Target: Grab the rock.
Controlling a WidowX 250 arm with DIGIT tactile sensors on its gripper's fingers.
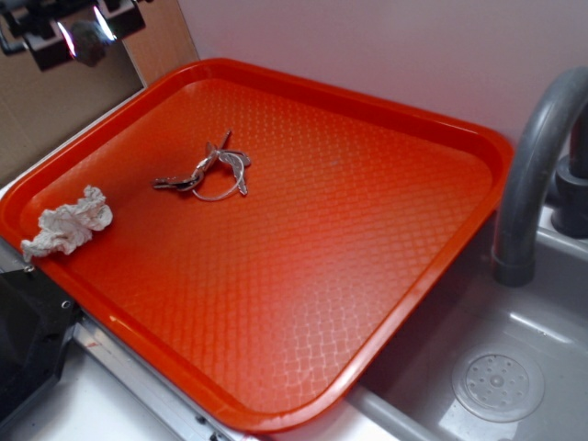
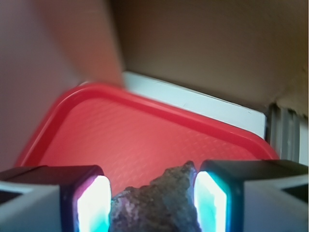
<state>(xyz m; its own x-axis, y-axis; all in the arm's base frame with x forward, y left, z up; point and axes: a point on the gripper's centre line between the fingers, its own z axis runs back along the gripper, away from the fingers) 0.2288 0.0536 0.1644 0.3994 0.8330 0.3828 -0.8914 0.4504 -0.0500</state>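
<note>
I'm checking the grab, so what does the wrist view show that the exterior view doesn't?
Only the wrist view shows the rock up close, gripped between the hand's lit fingers. Only the exterior view shows the keys, the crumpled white paper, the grey faucet and the sink drain. Both show the red tray and the hand, small in the exterior view's top-left corner.

The claw (image 1: 81,37) hangs high over the tray's (image 1: 367,119) far left corner, the rock (image 1: 89,39) wedged between its fingers (image 2: 94,205). Below and right of the claw, the keys (image 1: 209,173) lie on the tray. The paper wad (image 1: 69,223) sits on the tray's left edge, below the claw. Well right, beyond the tray, stands the faucet (image 1: 537,175), over the sink (image 1: 551,340) with its drain (image 1: 497,380).
</note>
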